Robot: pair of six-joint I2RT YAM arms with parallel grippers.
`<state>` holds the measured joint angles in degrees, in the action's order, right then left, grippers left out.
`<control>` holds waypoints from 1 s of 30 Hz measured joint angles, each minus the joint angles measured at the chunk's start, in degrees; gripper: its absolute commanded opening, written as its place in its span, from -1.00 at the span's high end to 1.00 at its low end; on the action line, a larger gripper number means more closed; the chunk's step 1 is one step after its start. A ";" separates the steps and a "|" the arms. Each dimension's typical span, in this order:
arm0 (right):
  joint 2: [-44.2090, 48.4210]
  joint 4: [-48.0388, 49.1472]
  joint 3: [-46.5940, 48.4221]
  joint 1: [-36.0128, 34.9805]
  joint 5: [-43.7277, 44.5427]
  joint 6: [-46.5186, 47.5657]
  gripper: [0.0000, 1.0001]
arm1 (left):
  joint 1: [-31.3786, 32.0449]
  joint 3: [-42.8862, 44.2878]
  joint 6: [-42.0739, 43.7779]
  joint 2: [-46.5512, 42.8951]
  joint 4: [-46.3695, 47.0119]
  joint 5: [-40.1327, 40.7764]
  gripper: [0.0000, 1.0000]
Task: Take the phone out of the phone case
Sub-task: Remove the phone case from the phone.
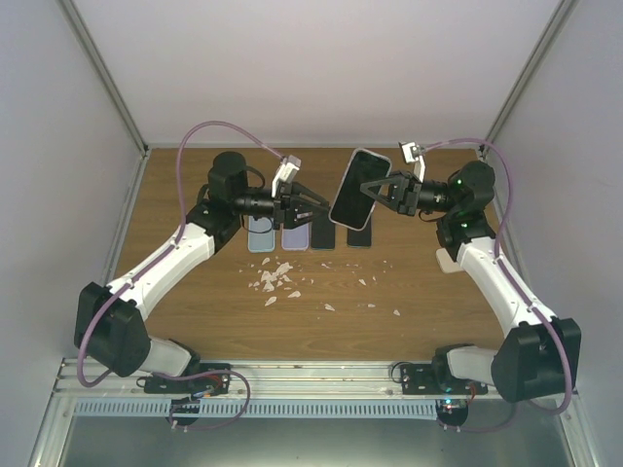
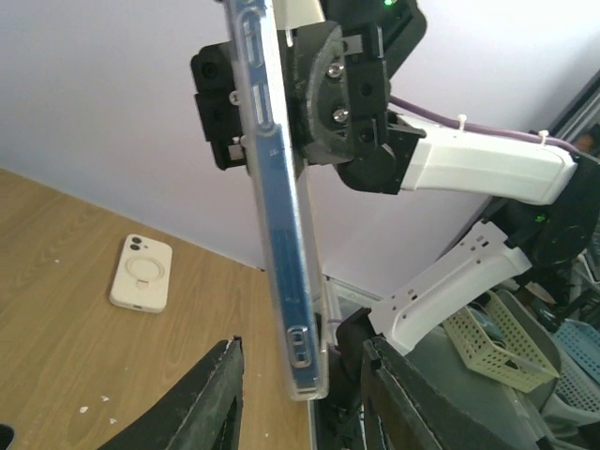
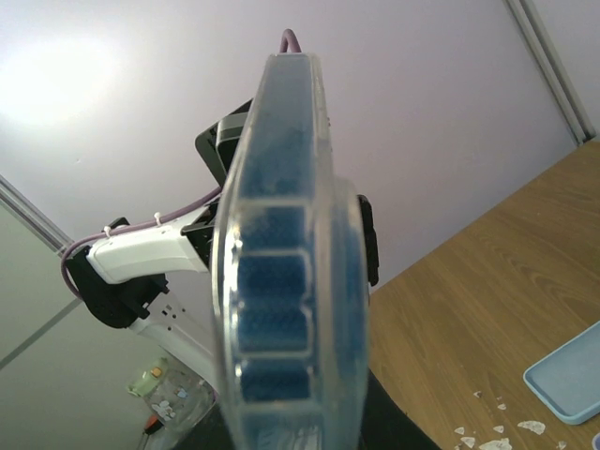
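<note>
One cased phone (image 1: 358,190), four flat cases or phones (image 1: 295,235), one white case (image 2: 141,273).

phone (image 1: 359,188): black screen, blue rim
phone case (image 2: 281,262): clear
table (image 1: 428,292): brown wood grain
cable (image 1: 224,126): purple

Left arm (image 1: 161,268) and right arm (image 1: 496,277) are showing white shells, black joints, looping purple cables (image 1: 182,199) and green lights (image 1: 464,225).
</note>
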<state>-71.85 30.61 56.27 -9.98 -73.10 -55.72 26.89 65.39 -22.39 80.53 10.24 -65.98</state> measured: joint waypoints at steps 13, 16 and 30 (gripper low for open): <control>0.31 1.62 0.00 0.00 -0.07 -1.36 0.99 | 0.11 0.26 4.96 0.09 -5.79 4.31 0.12; 0.31 1.64 0.00 0.00 -0.09 -1.55 0.99 | 0.11 0.07 4.94 0.09 -5.60 3.93 0.09; 0.31 1.57 0.00 0.00 -0.07 -1.51 0.99 | 1.03 -0.79 2.34 0.11 -2.08 0.57 0.25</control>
<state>-71.55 32.18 56.27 -9.98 -73.17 -57.23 27.92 64.60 -20.05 80.64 8.16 -65.41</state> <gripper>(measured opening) 0.107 0.414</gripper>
